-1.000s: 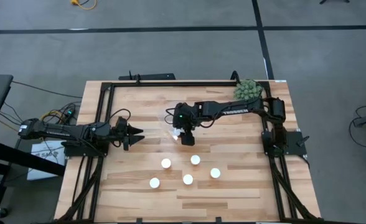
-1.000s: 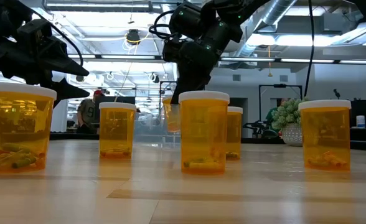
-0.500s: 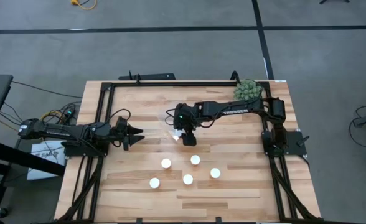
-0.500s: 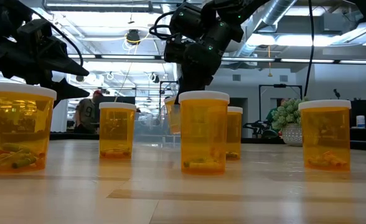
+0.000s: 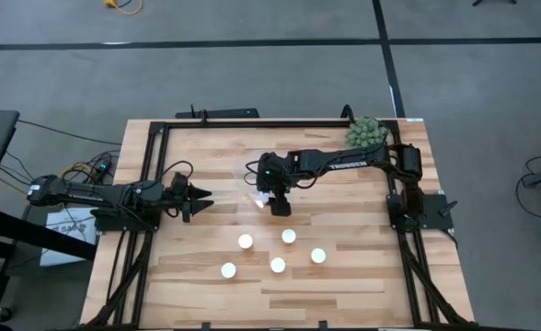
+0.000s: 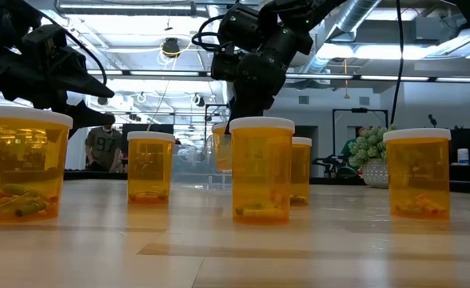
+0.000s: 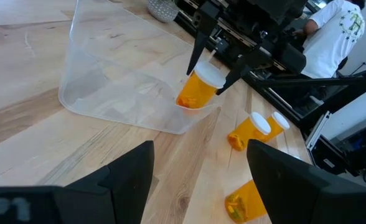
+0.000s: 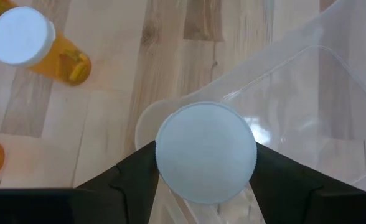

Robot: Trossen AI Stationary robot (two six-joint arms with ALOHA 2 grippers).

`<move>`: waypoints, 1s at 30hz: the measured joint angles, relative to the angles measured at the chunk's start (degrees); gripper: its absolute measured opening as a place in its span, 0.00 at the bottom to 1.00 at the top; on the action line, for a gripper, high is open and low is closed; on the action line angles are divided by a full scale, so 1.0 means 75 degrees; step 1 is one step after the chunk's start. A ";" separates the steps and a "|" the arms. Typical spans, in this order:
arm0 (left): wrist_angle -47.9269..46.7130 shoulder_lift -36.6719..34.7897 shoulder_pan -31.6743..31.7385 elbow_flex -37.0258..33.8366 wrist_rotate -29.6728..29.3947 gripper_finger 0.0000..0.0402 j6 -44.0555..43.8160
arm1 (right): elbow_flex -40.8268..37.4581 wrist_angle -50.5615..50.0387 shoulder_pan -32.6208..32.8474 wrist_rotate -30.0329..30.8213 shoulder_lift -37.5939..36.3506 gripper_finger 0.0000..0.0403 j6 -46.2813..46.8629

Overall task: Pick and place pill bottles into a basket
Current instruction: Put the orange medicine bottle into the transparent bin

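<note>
Low view: five pill bottles (image 6: 261, 170) stand on the table's (image 5: 344, 276) near half. Right gripper (image 7: 210, 62) pinches a sixth bottle (image 7: 198, 88) over the clear basket's (image 7: 89, 68) corner mid-table (placing step); next: shift inward, release. Left gripper (image 5: 200, 197), spread, waits at the left edge.

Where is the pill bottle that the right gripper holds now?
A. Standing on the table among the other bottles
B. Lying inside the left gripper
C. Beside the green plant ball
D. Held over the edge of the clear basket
D: the right gripper clamps the pill bottle over the rim of the clear basket.
</note>
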 joint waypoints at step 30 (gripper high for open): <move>0.0006 0.0000 -0.0001 0.0003 -0.0003 0.61 -0.0135 | 0.0743 -0.0946 -0.0017 0.1629 -0.0087 0.62 -0.0500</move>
